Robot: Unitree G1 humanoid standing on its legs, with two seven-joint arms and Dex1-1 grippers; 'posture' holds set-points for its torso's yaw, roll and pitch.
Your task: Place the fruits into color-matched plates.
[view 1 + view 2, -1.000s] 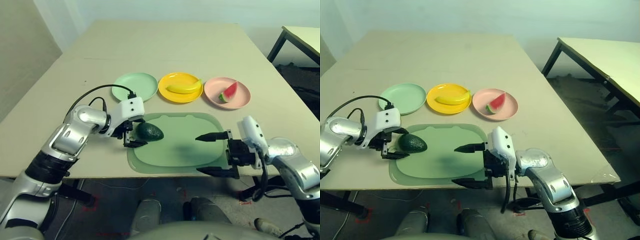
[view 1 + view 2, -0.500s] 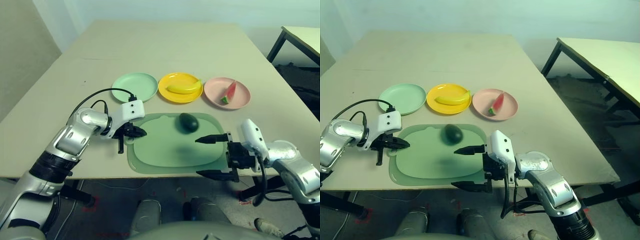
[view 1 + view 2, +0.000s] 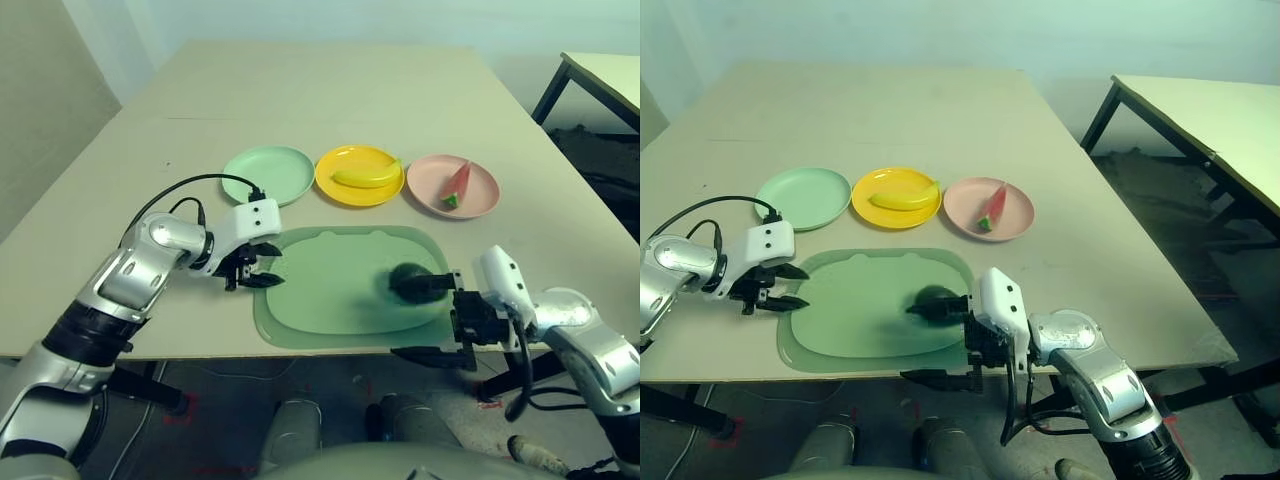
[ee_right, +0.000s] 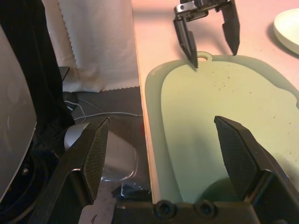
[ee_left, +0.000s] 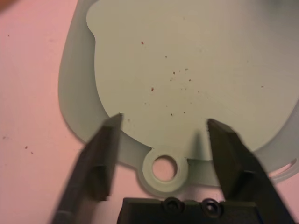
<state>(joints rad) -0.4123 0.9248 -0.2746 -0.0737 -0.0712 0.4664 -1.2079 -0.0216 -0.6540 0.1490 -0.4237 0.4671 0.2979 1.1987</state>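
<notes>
At the mat's three o'clock, the dark green oval avocado (image 3: 408,278) has come across from nine o'clock, where the left gripper was; it now sits partly behind the upper finger of the black right gripper (image 3: 436,321). Its long axis is hard to tell there. Both grippers gape wide, the black left gripper (image 3: 270,265) empty, beside the pale green rounded mat (image 3: 335,318); whether the right one touches the avocado, I cannot tell.
</notes>
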